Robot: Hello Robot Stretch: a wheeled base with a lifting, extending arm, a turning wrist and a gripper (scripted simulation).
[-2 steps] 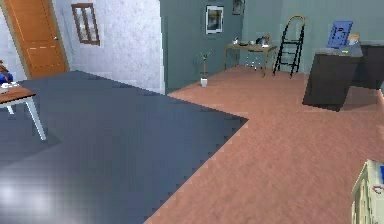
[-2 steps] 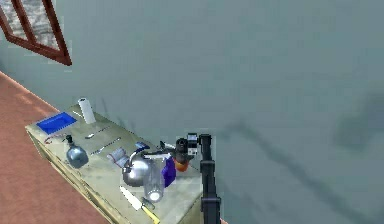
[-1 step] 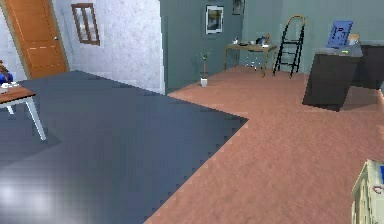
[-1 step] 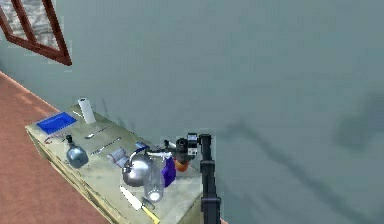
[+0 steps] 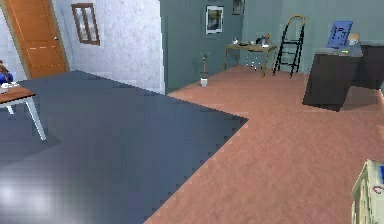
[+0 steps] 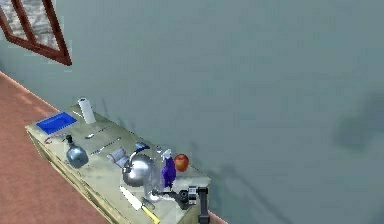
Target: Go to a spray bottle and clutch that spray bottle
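Gripper [image 6: 184,196] is at the right-hand end of a long pale counter [image 6: 100,175] in the arm side view, at the tip of the dark arm [image 6: 204,213] that rises from the bottom edge. The state of the fingers cannot be determined. Because items stand on the counter at and behind them, it cannot be told whether anything is held. The spray bottle [image 6: 167,170] is a small blue-violet upright shape standing on the counter just up and left of the gripper; contact between the two cannot be confirmed. A red apple [image 6: 181,161] sits just above the gripper, beside the bottle on its right. A silver kettle [image 6: 138,170] stands just left of the bottle, on the side away from the gripper. A knife [image 6: 133,200] lies along the counter's front edge, near the gripper on its left. Well apart from the gripper, farther left, are a dark round pot [image 6: 77,155], a blue tray [image 6: 57,122] and a white upright container [image 6: 87,109]. A wood-framed window [image 6: 35,30] is set in the grey-green wall [image 6: 260,80], well up and left of the gripper. The forward view records a dark rug [image 5: 110,140], an orange door [image 5: 35,35], a stepladder [image 5: 290,45] and a dark cabinet [image 5: 335,80] on the pink floor [image 5: 280,150].
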